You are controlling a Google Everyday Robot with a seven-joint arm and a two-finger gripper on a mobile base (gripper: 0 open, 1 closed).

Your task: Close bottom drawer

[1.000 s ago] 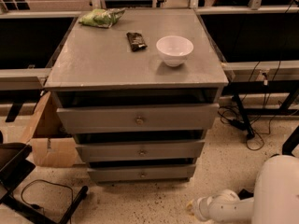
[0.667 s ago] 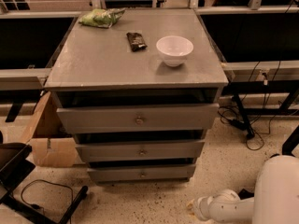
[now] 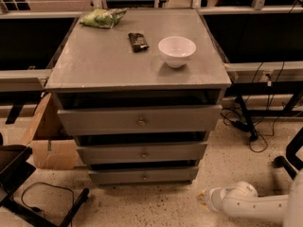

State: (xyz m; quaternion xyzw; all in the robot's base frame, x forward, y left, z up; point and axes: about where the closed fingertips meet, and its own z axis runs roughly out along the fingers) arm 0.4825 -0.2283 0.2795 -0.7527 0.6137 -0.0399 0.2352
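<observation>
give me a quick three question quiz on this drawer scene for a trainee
1. True or false: the bottom drawer is fully shut.
2. Which sits on the cabinet top? A) white bowl B) red mug C) blue plate
3. Where is the gripper?
Key: 1 false, it stands slightly open. 2 A. 3 low on the right, not touching the bottom drawer.

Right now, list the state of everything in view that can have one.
bottom drawer: slightly open, not yet closed.
middle drawer: slightly open.
top drawer: slightly open.
bowl: upright on the cabinet, looks empty.
gripper: low, right of the bottom drawer, touching nothing.
</observation>
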